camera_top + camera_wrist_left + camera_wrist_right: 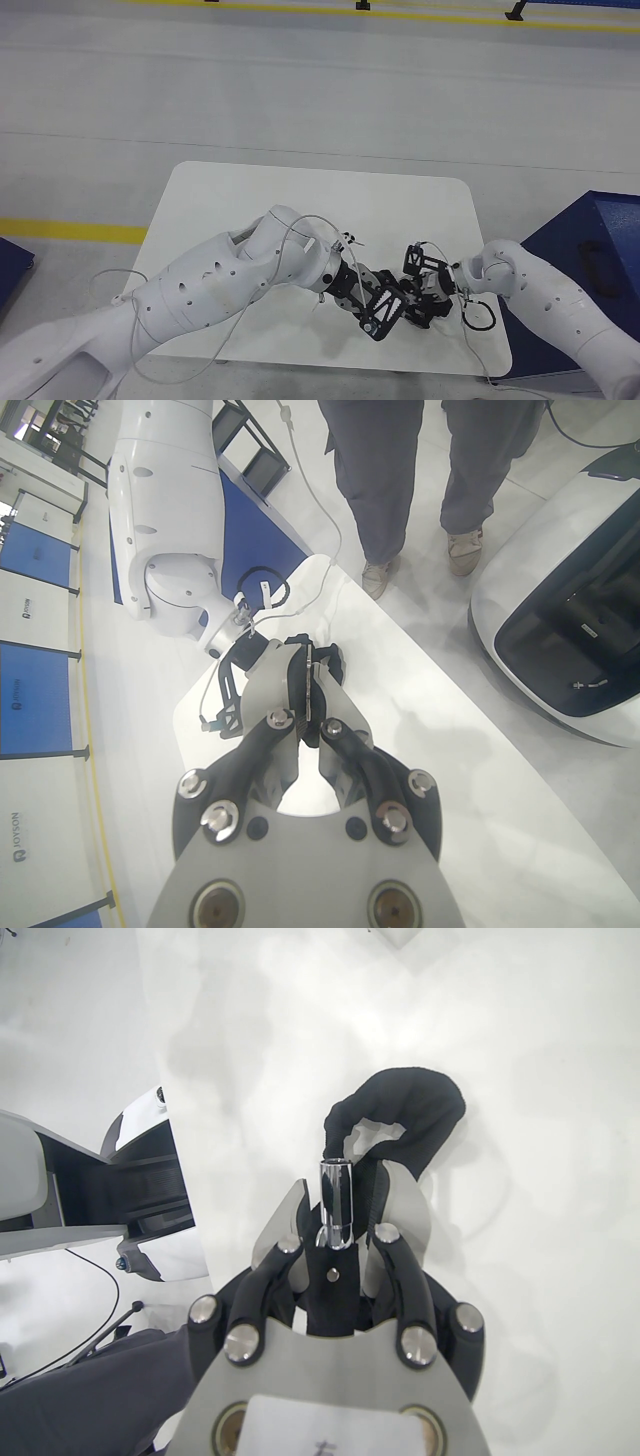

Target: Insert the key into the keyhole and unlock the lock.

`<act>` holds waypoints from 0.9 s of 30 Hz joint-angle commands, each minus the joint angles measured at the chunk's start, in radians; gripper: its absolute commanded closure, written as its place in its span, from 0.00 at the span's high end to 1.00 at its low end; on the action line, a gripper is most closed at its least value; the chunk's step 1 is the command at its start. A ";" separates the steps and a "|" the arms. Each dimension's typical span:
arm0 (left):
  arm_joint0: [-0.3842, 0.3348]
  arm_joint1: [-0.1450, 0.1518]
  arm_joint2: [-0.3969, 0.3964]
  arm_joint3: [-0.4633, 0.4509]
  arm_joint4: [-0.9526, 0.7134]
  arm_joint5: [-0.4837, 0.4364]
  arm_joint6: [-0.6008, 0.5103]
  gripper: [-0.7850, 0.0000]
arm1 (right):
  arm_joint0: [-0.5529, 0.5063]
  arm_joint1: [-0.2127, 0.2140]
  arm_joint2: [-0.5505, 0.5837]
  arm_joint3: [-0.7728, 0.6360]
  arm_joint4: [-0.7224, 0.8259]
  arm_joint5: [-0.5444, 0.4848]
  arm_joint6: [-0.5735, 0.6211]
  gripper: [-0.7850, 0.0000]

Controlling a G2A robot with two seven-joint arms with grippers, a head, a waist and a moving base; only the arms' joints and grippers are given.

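My two grippers meet above the front right part of the white table (300, 200). The right gripper (345, 1183) is partly open around the lock: a chrome cylinder (336, 1205) stands up between its fingers, and a black fabric-sleeved loop (400, 1098) curls beyond it. The left gripper (307, 670) is shut on the key (309, 687), a thin metal blade seen edge-on with a dark head. The key's tip lies close against the right gripper (235, 685) and the black loop (332, 660). From above, the left gripper (392, 302) and right gripper (428, 288) nearly touch; the keyhole is hidden.
The table's front edge and right corner (495, 365) lie just under the grippers. A blue cabinet (600, 240) stands right of the table. A white and black machine (565, 610) sits on the floor beyond the table edge. A black cable loop (480, 316) hangs at the right wrist.
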 commanded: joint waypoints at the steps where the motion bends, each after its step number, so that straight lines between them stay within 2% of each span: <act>1: -0.002 0.001 0.001 -0.001 -0.001 0.000 0.002 0.00 | -0.003 0.003 0.006 0.005 0.011 -0.006 0.017 0.35; 7: -0.004 0.003 0.003 -0.002 0.000 0.000 0.008 0.00 | -0.015 0.004 0.010 0.005 0.044 -0.007 0.074 0.33; 21: -0.015 0.005 0.017 0.006 -0.003 0.000 0.020 0.00 | -0.021 -0.029 0.010 0.020 0.075 0.052 0.143 0.29; 25: -0.017 0.006 0.021 0.008 -0.003 0.000 0.022 0.00 | -0.020 -0.038 0.011 0.035 0.083 0.061 0.160 0.25; 26: -0.018 0.007 0.020 0.008 -0.004 0.000 0.023 0.00 | -0.019 -0.040 0.011 0.039 0.084 0.063 0.165 0.17; 27: -0.018 0.007 0.020 0.008 -0.003 0.000 0.024 0.00 | -0.020 -0.043 0.011 0.044 0.086 0.068 0.171 0.00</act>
